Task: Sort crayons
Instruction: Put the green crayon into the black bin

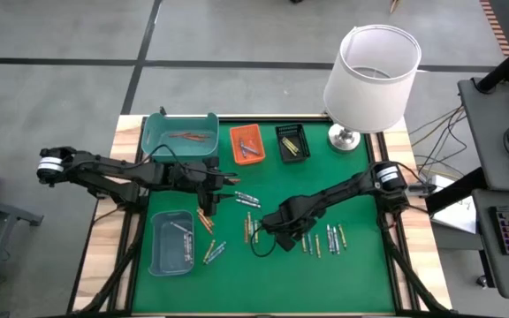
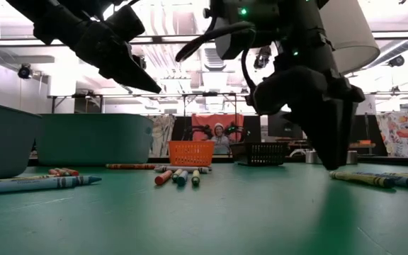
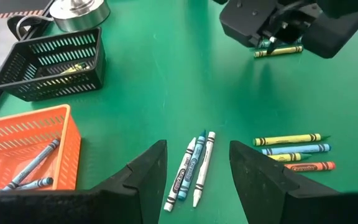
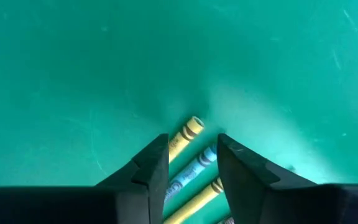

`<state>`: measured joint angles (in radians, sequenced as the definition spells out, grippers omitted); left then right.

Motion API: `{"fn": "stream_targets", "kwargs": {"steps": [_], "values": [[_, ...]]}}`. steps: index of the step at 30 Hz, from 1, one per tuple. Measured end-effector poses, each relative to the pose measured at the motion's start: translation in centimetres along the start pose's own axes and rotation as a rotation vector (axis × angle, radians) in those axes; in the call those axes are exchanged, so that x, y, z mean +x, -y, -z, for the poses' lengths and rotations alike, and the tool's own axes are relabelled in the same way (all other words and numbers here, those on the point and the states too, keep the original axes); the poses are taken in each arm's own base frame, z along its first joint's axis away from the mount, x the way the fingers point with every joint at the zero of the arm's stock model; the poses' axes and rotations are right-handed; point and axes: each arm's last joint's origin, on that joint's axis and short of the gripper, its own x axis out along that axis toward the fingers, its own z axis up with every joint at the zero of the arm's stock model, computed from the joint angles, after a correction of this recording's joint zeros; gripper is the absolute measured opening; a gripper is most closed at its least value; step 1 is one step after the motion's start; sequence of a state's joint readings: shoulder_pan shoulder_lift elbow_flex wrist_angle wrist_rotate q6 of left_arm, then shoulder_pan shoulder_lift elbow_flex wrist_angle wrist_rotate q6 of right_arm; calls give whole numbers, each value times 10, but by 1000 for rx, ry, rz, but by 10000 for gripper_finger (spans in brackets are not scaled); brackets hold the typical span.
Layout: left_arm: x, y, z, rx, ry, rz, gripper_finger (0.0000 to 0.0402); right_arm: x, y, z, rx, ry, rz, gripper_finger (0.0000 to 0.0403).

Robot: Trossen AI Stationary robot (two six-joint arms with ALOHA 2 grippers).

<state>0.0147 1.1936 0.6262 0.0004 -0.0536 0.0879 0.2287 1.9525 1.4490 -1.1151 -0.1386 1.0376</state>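
My right gripper point(image 4: 192, 163) is spread apart right over a yellow crayon point(image 4: 185, 136) and a blue crayon point(image 4: 194, 169). My left gripper point(image 3: 197, 163) is partly open above three crayons point(image 3: 191, 169).

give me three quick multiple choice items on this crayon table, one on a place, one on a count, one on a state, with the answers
1. Where is the lamp?
A. far right corner of the green mat
B. near left corner
C. inside the orange basket

2. How many crayons lie side by side right between the left gripper fingers in the left wrist view?
A. one
B. three
C. six

3. How is the right gripper?
A. open, low over the crayons on the mat
B. shut on a basket
C. raised beside the lamp

Answers:
1 A, the high view shows its shade and base at that corner.
2 B, three pale and blue sticks lie together there.
3 A, its wrist view shows a gap between the fingers, crayons just below.
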Motion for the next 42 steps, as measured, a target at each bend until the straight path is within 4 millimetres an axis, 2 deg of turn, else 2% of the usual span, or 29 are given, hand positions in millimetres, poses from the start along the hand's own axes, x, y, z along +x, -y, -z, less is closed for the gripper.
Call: {"fn": "stream_targets", "kwargs": {"steps": [13,23,27,34,38,42], "values": [[0,0,-1,-4,8,0,157,23,-9,-4,-30,-3,13,122],[0,0,-1,-2,8,0,157,25,-12,-6,-16,26,-1,35],[0,0,-1,-2,8,0,157,23,-12,-4,-5,41,0,14],[0,0,-1,-5,7,0,157,4,-9,-1,-28,124,-26,12],[0,0,-1,-6,8,0,157,-22,2,-4,-59,228,-41,12],[0,0,-3,-6,27,-2,157,-53,24,-17,-72,403,-19,12]]}}
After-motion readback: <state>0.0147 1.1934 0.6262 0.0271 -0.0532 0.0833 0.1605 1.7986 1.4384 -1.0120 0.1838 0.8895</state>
